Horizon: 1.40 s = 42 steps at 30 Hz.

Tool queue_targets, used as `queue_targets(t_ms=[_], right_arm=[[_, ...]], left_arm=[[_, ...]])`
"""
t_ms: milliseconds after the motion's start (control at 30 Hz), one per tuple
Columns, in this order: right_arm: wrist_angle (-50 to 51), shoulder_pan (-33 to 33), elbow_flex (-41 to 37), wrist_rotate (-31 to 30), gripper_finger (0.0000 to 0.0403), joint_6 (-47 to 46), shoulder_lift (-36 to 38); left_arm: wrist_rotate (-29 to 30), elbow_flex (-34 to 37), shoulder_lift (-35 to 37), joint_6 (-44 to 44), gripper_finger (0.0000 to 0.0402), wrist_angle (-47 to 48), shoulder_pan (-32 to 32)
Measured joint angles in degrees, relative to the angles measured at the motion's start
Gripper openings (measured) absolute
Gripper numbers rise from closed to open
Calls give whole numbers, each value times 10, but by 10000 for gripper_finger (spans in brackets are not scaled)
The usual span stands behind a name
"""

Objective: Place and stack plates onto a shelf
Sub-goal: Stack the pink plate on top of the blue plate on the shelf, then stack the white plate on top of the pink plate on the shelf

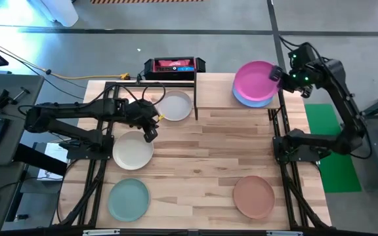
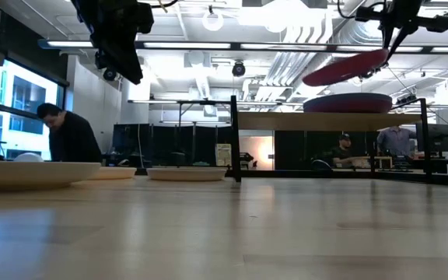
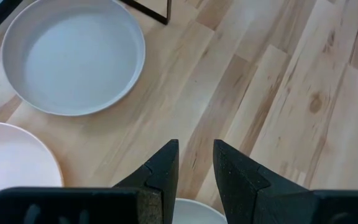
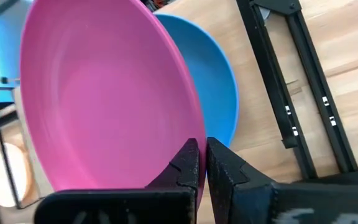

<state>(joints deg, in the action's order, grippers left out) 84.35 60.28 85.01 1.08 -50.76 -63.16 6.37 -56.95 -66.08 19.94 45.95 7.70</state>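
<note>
Light-wood plank shelf (image 1: 215,98) carries a blue round matte plate (image 1: 249,100). Right gripper (image 1: 275,75) pinches a tilted magenta round matte plate (image 1: 253,78) above it. Left gripper (image 1: 151,124) hovers, fingers slightly parted, empty.

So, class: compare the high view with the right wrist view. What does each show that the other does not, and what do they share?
Only the high view shows the left hand above the table between the grey-white plate and the cream plate, plus the teal-green plate and the tan-brown plate at the near edge.

Only the right wrist view shows the right hand's fingertips pinching the rim of the magenta plate.

Both show the magenta plate tilted over the blue plate on the shelf.
</note>
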Motion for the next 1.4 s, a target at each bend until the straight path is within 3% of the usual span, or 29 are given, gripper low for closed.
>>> queue_targets(t_ms=[400,733,1000,1200,1400], right_arm=[[7,-34,0,-42,1,-5,-52],[7,-33,0,-66,59,-8,-60],[7,-33,0,-65,67,-7,-60],[7,-36,0,20,67,36,-60],[1,-103,0,61,67,59,-59]], left_arm=[[0,0,0,-1,90,0,0],[0,0,0,-1,90,0,0],[0,0,0,-1,90,0,0],[0,0,0,-6,90,1,0],[0,0,0,-6,90,2,1]])
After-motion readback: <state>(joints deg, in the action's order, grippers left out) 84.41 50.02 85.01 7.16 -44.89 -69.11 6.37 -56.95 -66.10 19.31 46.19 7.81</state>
